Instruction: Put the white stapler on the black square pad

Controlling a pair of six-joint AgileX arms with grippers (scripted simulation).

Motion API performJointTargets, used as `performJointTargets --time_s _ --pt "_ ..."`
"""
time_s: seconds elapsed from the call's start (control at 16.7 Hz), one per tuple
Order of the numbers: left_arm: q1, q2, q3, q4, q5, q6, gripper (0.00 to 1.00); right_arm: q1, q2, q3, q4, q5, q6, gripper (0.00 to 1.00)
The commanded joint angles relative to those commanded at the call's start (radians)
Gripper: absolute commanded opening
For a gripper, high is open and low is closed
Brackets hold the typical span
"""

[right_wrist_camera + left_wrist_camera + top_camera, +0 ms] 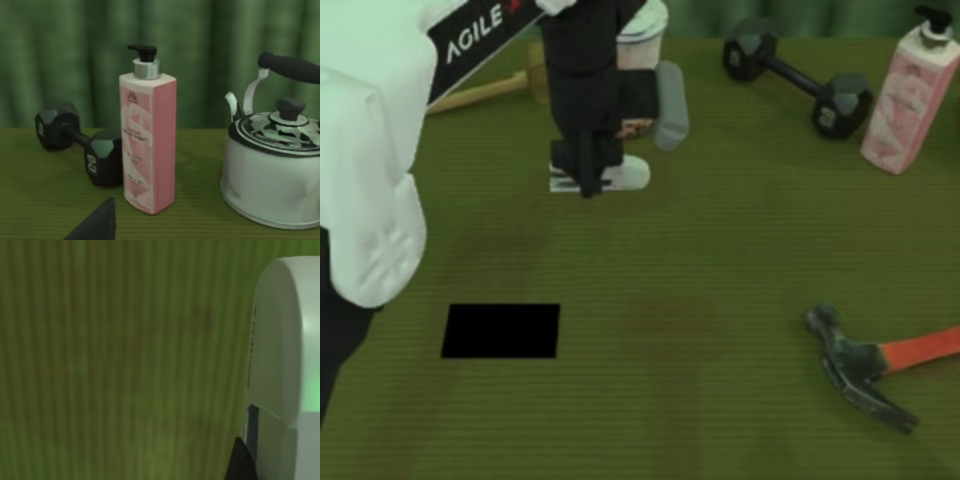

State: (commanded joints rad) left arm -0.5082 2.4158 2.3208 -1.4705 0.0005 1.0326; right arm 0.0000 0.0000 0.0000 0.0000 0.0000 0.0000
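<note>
Right at the small white plastic stapler (620, 175) at the tabletop's eleven o'clock, the left pincer (588, 182), its grip state unreadable, is away from the flat black square pad (501, 331) at seven o'clock.

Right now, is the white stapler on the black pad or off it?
Off: the white stapler is at the left gripper, apart from the black square pad.

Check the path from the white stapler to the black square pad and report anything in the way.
Nothing visible blocks it. The white stapler is at the left hand near the table's far edge; the black square pad lies nearer and to the left, with only bare green table between them. The hammer lies far right.
</note>
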Motion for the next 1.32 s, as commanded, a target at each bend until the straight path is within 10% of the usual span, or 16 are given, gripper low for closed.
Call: performJointTargets --time_s 0.66,1.32 --pt "-0.008 -0.028 -0.036 -0.034 -0.034 -0.213 0.0 0.0 0.0 0.0 0.0 0.0 0.0 1.0" --pt "0.017 -0.209 -0.356 -0.037 -0.106 -1.51 0.0 0.0 0.0 0.0 0.0 0.0 0.0 1.0"
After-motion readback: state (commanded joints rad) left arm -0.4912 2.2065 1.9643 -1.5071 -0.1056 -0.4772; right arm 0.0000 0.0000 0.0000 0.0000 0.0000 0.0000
